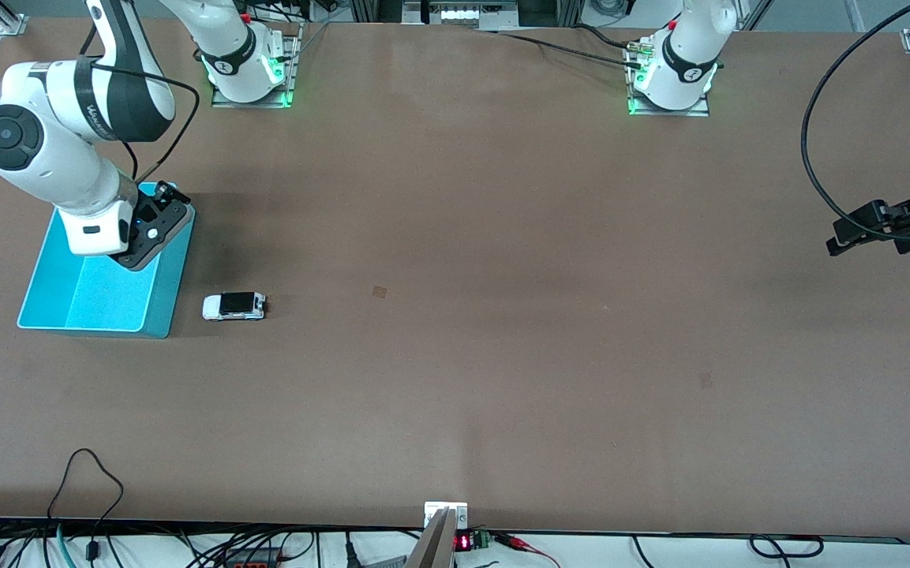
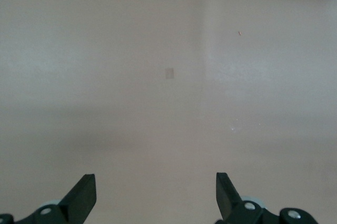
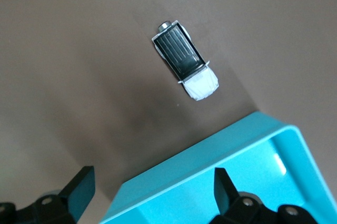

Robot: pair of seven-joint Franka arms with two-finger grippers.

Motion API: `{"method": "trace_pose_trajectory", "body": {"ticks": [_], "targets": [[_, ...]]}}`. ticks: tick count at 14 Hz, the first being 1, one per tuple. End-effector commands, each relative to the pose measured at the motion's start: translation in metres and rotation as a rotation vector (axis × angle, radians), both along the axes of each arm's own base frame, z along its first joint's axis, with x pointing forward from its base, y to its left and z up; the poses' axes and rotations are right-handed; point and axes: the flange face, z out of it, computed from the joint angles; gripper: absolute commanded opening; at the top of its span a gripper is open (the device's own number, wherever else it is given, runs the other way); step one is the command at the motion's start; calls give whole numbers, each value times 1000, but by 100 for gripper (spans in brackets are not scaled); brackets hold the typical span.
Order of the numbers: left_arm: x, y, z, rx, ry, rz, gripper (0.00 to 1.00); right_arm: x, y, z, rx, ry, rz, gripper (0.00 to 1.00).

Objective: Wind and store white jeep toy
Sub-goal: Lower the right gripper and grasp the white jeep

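Your white jeep toy (image 1: 234, 306) sits on its wheels at the lower left of the front view, just beside the turquoise bin (image 1: 161, 308) and clear of its wall, so it can be picked up without nudging the bin. In the right wrist view it shows at upper centre (image 3: 185, 61), black roof up. Your right gripper (image 1: 156, 217) hangs over the bin's edge with jaws apart and nothing between them, probably staged for the pickup. Your left gripper (image 1: 857, 233) waits at the right edge of the frame over bare table (image 2: 168, 77), jaws apart and empty. Winding has apparently not begun, though the toy's mechanism is too small to judge.
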Motion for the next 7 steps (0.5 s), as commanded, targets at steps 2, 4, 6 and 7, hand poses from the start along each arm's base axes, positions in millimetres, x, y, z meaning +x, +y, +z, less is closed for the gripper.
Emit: {"method": "trace_pose_trajectory", "body": {"ticks": [2, 4, 6, 7], "targets": [[-11, -4, 1, 1, 12, -12, 100, 7, -5, -21, 14, -27, 228, 100], [-18, -5, -1, 4, -9, -11, 100, 11, -4, -36, 25, -26, 299, 100], [-19, -5, -3, 4, -11, -11, 100, 15, -1, -51, 36, -21, 361, 100], [-19, -5, -3, 4, -11, -11, 100, 16, 0, -58, 41, -21, 392, 100]]}}
